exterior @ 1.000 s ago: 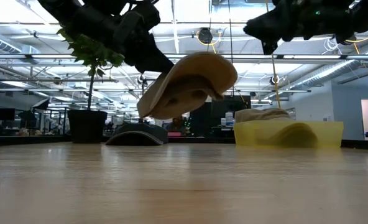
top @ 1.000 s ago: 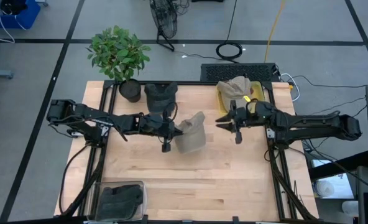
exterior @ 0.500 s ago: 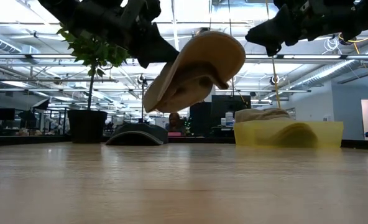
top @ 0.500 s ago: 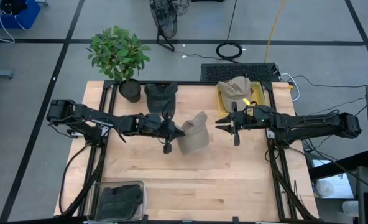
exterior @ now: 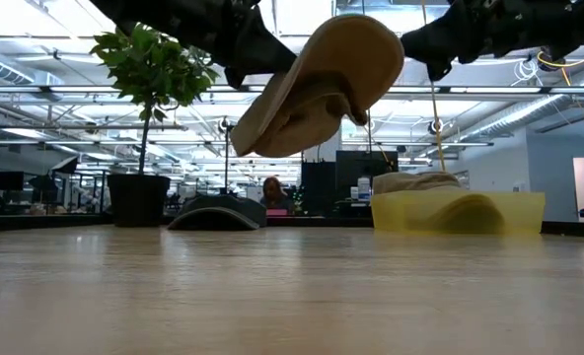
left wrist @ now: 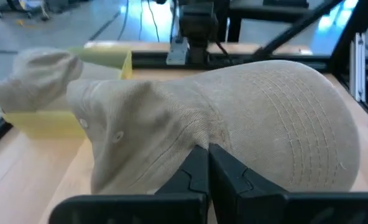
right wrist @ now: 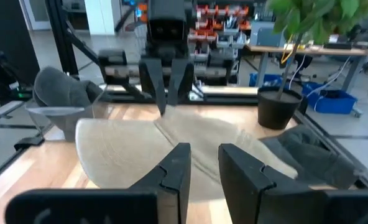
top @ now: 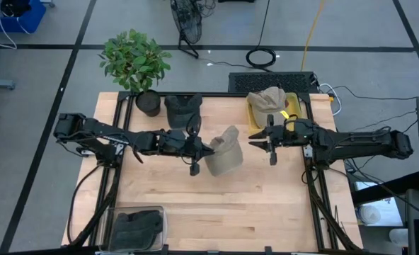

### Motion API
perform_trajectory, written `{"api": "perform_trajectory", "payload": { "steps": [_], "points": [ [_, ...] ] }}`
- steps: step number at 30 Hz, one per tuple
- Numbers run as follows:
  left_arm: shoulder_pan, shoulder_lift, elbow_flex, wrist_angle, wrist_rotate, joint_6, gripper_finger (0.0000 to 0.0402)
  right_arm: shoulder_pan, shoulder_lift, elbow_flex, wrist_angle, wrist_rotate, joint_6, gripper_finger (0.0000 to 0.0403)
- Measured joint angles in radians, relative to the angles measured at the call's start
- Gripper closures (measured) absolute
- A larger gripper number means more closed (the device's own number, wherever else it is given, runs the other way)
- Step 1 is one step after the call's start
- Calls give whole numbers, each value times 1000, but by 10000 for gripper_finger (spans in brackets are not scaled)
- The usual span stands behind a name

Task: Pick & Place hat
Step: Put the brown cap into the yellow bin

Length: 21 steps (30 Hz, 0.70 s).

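Note:
A tan hat (top: 224, 153) hangs in the air over the middle of the table, high above the wood in the low view (exterior: 322, 84). My left gripper (top: 204, 150) reaches in from the table's left and is shut on it. My right gripper (top: 255, 140) hovers just to the hat's right, open, with its fingers (right wrist: 174, 168) pointing at the hat (right wrist: 171, 140) and nothing between them. My left gripper pinches the hat's lower edge (left wrist: 199, 142), about where crown and brim meet, between its two shut fingers. The fingers come nearly level from the table's left. The hat is lifted clear of the table and tilts, its brim toward the table's near edge.
A yellow bin (top: 289, 106) at the far right holds another tan hat (top: 267, 99). A dark hat (top: 181, 110) lies at the far edge beside a potted plant (top: 135, 64). A clear bin (top: 135, 228) with dark hats stands at the near left corner.
My left gripper has risen and gone a little toward the table's right with the hat. The hat now hangs higher above the table and closer to my right gripper, still tilted.

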Motion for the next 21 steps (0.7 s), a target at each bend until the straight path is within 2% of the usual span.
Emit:
{"api": "perform_trajectory", "payload": {
  "steps": [4,6,12,16,21],
  "points": [
    [6,67,12,47,12,3,398,0,-69,0,-26,1,1,332],
    [13,125,64,40,38,3,397,0,-100,0,-51,6,6,332],
    [16,303,259,-117,59,3,398,3,-138,1,-130,78,7,332],
    [10,412,389,-169,61,4,391,4,-144,2,-207,77,19,332],
    [2,565,521,-129,81,4,397,4,-161,0,-395,74,65,332]
  ]
}}
